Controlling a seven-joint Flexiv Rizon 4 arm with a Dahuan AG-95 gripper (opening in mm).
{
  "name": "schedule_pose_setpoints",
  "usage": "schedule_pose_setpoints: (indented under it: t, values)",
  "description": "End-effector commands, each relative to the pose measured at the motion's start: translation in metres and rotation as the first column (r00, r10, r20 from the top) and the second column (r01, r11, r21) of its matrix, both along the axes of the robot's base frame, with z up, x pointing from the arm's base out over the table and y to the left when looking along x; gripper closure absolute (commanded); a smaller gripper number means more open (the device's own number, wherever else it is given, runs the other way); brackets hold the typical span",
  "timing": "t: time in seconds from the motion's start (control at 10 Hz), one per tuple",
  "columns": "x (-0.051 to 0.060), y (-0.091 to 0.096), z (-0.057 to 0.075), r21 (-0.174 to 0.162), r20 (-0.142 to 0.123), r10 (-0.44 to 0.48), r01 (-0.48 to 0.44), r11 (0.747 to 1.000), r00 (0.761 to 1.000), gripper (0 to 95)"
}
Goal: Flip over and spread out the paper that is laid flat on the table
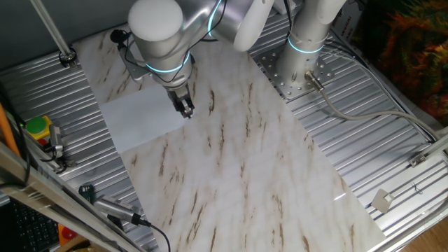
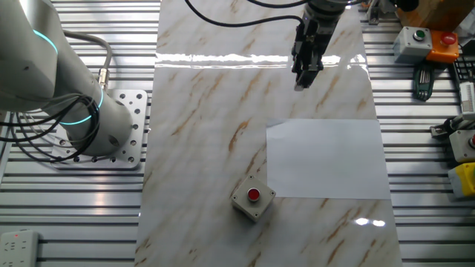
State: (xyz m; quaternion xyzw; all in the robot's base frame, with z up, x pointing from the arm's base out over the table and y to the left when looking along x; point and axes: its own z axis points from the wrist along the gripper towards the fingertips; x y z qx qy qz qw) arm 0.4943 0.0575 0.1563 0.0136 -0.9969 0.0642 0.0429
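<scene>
Hovering by the thin white rectangular paper sheet (image 2: 326, 159), flat on the brown-streaked white marble table (image 2: 208, 96), your black two-finger gripper (image 2: 300, 80) looks nearly closed, holding nothing.

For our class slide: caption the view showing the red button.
Gripper above the marble table, short of the flat paper.

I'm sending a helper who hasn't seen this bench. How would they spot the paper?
Find the long marble-look table between the ribbed metal panels. Near one long edge lies the paper, beside a small box with a red button. It is the only flat, plain white, unmarked rectangle.
</scene>
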Motion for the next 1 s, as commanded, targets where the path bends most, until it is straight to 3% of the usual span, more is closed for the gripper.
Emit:
schedule_pose_setpoints:
  t: [0.1,0.5,0.7,0.9,1.0]
  values:
    - [-0.0008,0.0000,0.0001,0.000,0.001,0.006,-0.006,1.000,1.000,38.0]
    - [-0.0008,-0.0001,0.0002,0.005,0.002,0.007,-0.007,1.000,1.000,38.0]
    - [-0.0008,-0.0001,0.0002,0.029,0.025,0.014,-0.015,0.999,1.000,38.0]
    - [-0.0007,-0.0001,0.0003,0.031,0.089,0.035,-0.038,0.999,0.995,38.0]
    - [-0.0006,0.0001,0.0004,0.035,0.091,0.041,-0.044,0.998,0.995,38.0]
